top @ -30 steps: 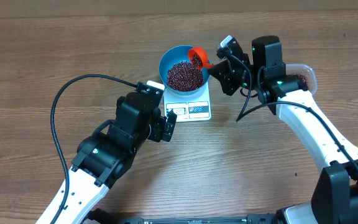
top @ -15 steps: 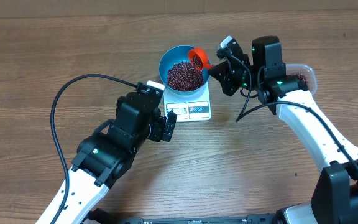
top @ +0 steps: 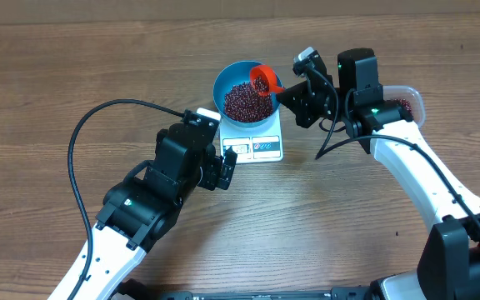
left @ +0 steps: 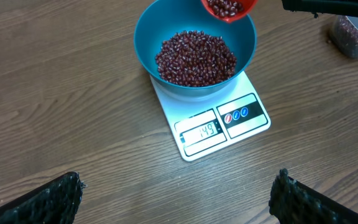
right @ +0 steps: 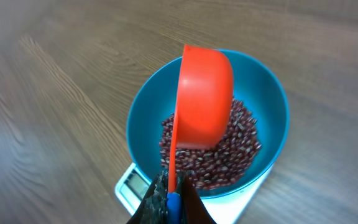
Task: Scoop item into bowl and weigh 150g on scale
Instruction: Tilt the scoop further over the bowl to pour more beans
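Final top-up: my R gripper (right: pixel 169 200), clamped on the red scoop (right: pixel 205 93), tips it over the blue bowl (left: pixel 143 43) at its 1 o'clock, bowl w/ beans (left: pixel 194 59) sits on the scale (left: pixel 255 122), readout approx 149 I think, so next calls for a tiny shake, few beans only; L gripper (left: pixel 178 200) spread apart, idle at scale's 7 o'clock.

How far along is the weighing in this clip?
Done: the blue bowl sits on the scale holding a pile of beans; the display seems to read 149. In hand: the right gripper holds the red scoop, beans inside, tilted over the bowl. Left: a few more beans to reach 150.
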{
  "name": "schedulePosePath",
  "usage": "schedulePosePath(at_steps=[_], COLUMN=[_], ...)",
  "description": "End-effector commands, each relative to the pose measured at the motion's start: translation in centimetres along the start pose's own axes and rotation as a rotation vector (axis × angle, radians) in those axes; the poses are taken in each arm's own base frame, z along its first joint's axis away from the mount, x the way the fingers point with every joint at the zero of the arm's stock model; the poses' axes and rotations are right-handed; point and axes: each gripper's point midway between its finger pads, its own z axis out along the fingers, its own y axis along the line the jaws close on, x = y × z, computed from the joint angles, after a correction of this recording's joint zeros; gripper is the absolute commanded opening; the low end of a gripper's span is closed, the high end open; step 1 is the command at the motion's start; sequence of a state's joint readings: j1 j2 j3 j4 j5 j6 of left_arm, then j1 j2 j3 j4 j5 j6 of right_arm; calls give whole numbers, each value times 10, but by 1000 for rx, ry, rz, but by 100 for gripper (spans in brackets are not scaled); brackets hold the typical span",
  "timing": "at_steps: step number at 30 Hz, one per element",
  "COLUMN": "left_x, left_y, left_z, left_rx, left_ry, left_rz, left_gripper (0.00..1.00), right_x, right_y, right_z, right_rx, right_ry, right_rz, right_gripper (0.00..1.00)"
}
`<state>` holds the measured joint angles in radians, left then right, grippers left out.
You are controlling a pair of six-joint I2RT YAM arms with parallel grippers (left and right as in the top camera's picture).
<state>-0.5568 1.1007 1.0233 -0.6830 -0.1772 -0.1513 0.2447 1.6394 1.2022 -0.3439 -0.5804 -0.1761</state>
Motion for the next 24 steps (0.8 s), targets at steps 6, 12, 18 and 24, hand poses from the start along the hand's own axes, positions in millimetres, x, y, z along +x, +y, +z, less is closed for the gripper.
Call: schedulePosePath(at_steps=[6, 12, 18, 24], left_x=[1, 1, 1, 1], left_y=[0, 0, 0, 0], left_z=[2, 2, 2, 2], left_rx=[-10, -10, -10, -10], left_ry=[3, 3, 3, 3], left_rz=[2, 2, 3, 2], left_gripper=[99, 99, 99, 99], right_x=[-8, -13, -15, -16], right_y=[-2, -8, -16, -15], right_z=[-7, -22, -33, -34], right_rx=[-51, -101, -91, -90], right_ry=[-24, -52, -67, -71], right_rz=[319, 342, 356, 354], right_gripper=[4, 4, 4, 4])
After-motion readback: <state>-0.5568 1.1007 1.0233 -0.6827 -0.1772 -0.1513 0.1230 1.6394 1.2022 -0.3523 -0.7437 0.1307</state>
